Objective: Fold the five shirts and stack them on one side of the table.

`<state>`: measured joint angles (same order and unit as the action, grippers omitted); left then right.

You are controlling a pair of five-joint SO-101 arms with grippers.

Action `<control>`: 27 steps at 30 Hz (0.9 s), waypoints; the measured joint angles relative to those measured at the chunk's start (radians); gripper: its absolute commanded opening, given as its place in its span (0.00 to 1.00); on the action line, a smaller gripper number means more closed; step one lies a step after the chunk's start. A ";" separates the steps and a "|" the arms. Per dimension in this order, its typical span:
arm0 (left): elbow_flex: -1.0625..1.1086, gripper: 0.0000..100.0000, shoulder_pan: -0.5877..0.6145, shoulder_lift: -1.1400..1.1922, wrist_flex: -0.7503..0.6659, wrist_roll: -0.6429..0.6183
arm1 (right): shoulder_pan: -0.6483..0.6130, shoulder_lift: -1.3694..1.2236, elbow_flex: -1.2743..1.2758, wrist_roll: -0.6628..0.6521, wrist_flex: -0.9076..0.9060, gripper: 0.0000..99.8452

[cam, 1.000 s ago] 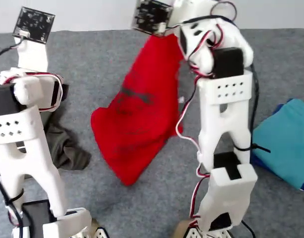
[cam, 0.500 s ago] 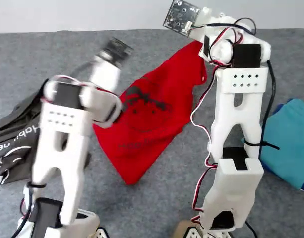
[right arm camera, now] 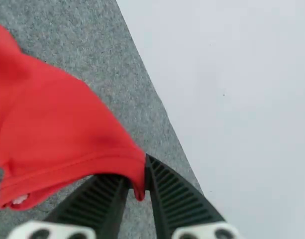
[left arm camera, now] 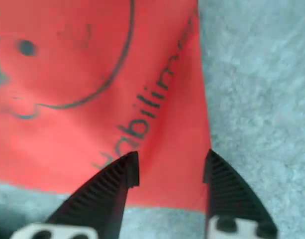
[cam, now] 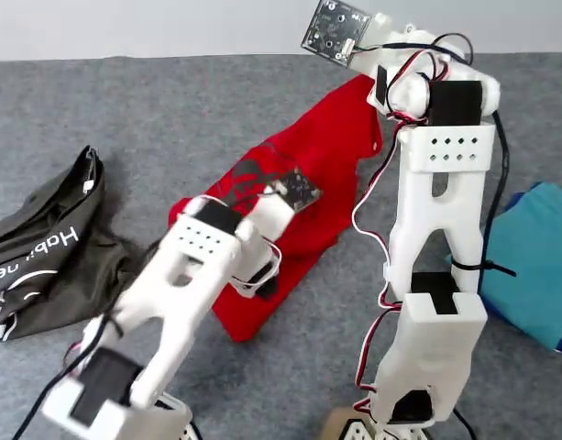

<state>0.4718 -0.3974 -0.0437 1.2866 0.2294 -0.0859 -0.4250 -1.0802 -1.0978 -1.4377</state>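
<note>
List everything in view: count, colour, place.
red shirt: one, red with dark print, mid-table, spread out
dark shirt: one, olive-grey with white print, crumpled at the table's left side
teal shirt: one, teal, at the table's right side, partly cut off
table: one, grey cover, under all the shirts
left gripper: one, black fingers, open, just above the red shirt's edge
right gripper: one, black fingers, shut on a corner of the red shirt near the table's far edge
</note>
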 measured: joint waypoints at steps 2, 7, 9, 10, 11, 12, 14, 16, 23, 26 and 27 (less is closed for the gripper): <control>0.000 0.22 0.000 0.072 -0.018 -0.002 | 0.000 0.000 0.000 0.000 -0.002 0.01; -0.040 0.22 -0.015 0.241 -0.034 0.005 | 0.000 0.000 0.000 0.000 -0.002 0.01; -0.081 0.22 -0.020 0.285 -0.021 0.009 | 0.000 0.000 0.000 0.000 -0.002 0.01; -0.103 0.22 -0.023 0.305 -0.011 0.009 | 0.000 0.000 0.000 0.000 -0.002 0.01; -0.121 0.21 -0.025 0.324 0.000 0.009 | 0.000 0.000 0.000 0.000 -0.002 0.01; -0.140 0.18 -0.025 0.342 0.011 0.009 | 0.000 0.000 0.000 0.000 -0.002 0.01; -0.178 0.12 -0.025 0.381 0.037 0.009 | 0.002 0.000 0.000 0.000 -0.002 0.01; -0.213 0.03 -0.031 0.407 0.069 0.017 | 0.012 0.000 0.000 0.000 -0.002 0.01; -0.276 0.00 -0.035 0.434 0.161 0.071 | 0.095 0.000 0.000 0.000 -0.002 0.01; -0.288 0.00 -0.009 0.362 0.221 0.068 | 0.144 0.000 0.000 0.000 -0.002 0.01; -0.301 0.00 0.003 0.318 0.241 0.068 | 0.160 0.000 0.000 0.000 -0.002 0.01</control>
<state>0.1711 -0.3943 0.2739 1.5275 0.2969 0.0736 -0.4250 -1.0802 -1.0978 -1.4392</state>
